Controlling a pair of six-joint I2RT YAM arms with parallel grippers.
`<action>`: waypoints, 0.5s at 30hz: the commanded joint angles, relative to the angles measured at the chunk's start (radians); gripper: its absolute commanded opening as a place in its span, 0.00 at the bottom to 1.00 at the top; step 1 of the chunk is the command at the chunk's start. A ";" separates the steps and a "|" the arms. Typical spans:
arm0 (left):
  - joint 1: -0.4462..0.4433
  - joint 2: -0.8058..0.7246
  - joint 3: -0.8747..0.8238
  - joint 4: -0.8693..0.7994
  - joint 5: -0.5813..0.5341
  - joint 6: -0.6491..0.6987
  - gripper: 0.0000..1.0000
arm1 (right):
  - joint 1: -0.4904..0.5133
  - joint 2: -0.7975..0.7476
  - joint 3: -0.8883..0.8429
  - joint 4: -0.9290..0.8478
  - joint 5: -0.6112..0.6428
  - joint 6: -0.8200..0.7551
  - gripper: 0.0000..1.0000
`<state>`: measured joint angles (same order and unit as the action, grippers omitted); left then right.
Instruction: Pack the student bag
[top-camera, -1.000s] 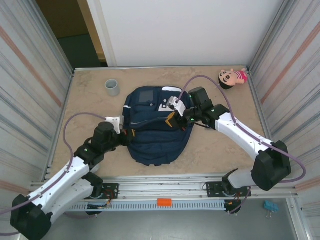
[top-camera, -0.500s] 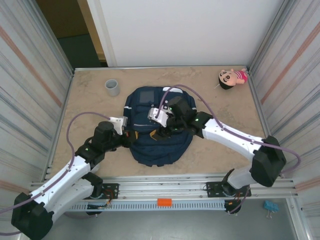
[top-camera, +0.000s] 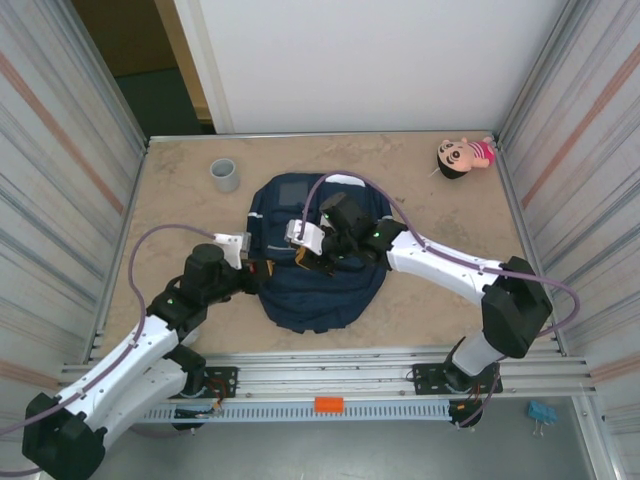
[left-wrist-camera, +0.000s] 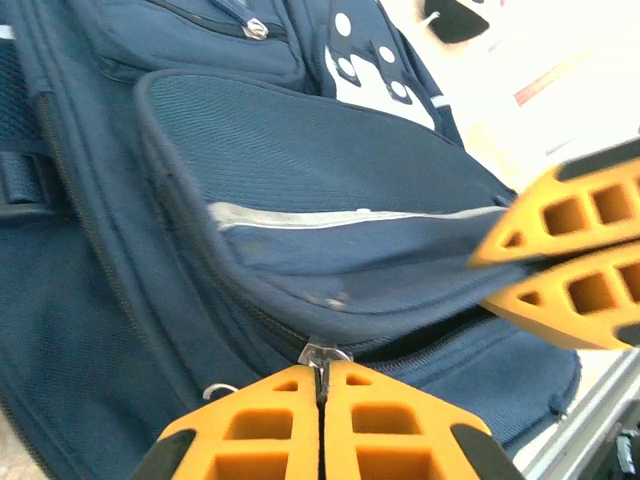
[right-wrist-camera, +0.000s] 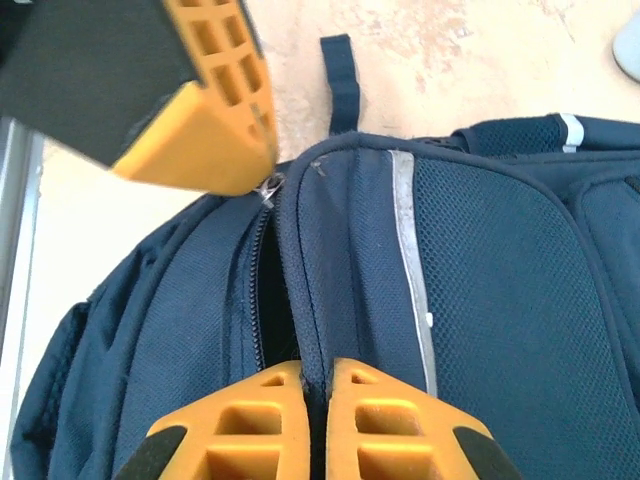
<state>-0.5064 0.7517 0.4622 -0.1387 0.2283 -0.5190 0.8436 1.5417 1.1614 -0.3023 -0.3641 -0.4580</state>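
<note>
The student bag (top-camera: 322, 285), navy blue with white patches, lies flat in the middle of the table. Its main zipper is partly open, showing a dark gap (right-wrist-camera: 265, 300). My left gripper (top-camera: 263, 270) is at the bag's left side, shut on the metal zipper pull (left-wrist-camera: 325, 353). My right gripper (top-camera: 306, 258) is over the bag's middle, shut on the seamed edge of the front flap (right-wrist-camera: 322, 300) beside that gap. In the left wrist view the bag (left-wrist-camera: 330, 200) bulges up, with the right fingers (left-wrist-camera: 570, 260) at its right.
A grey cup (top-camera: 224, 175) stands at the back left. A doll (top-camera: 462, 155) lies in the back right corner. Ribbed metal walls close both sides, and a rail (top-camera: 330, 375) runs along the near edge.
My right gripper has moved left across the bag, opened, and closed on the flap edge. The left gripper has kept its hold on the zipper pull.
</note>
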 joint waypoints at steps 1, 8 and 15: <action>0.061 -0.007 -0.016 -0.018 -0.054 0.007 0.00 | -0.025 -0.099 0.014 -0.050 -0.108 -0.053 0.00; 0.177 0.076 -0.021 0.082 -0.024 0.043 0.00 | -0.095 -0.152 0.006 -0.091 -0.286 -0.091 0.00; 0.189 0.141 0.061 0.056 0.017 0.031 0.28 | -0.131 -0.100 -0.002 -0.029 -0.262 -0.042 0.00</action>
<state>-0.3462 0.9028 0.4919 -0.0208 0.3229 -0.4931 0.7311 1.4548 1.1591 -0.3431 -0.5552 -0.5133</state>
